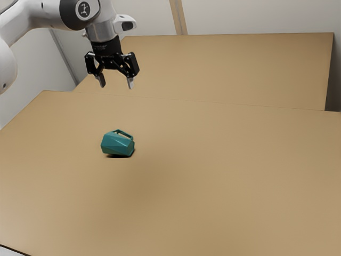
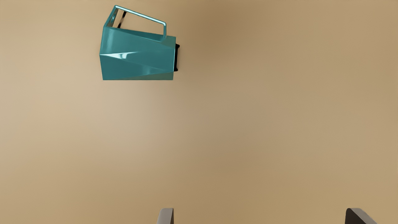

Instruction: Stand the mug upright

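Tabletop (image 1: 213,186) comes first, since its front stretch is the nearest thing to the exterior camera, a big tan slab. Next size down is my white arm (image 1: 48,13), reaching in from the exterior view's upper left. It ends in the black gripper (image 1: 116,86), fingers spread wide, nothing between them, hanging well clear of the table. Then there's the teal mug (image 1: 118,144), lying on its side on the wood, apart from the fingers. Smallest bit is its handle (image 2: 141,14), sticking out from the body on the side away from my fingertips. So progress-wise, upright isn't there as things lie, folks. I'd say what's left is the whole lot: get a grip, tip it onto its base, let go. Can't tell for sure which end is the mouth, so I'd check that.
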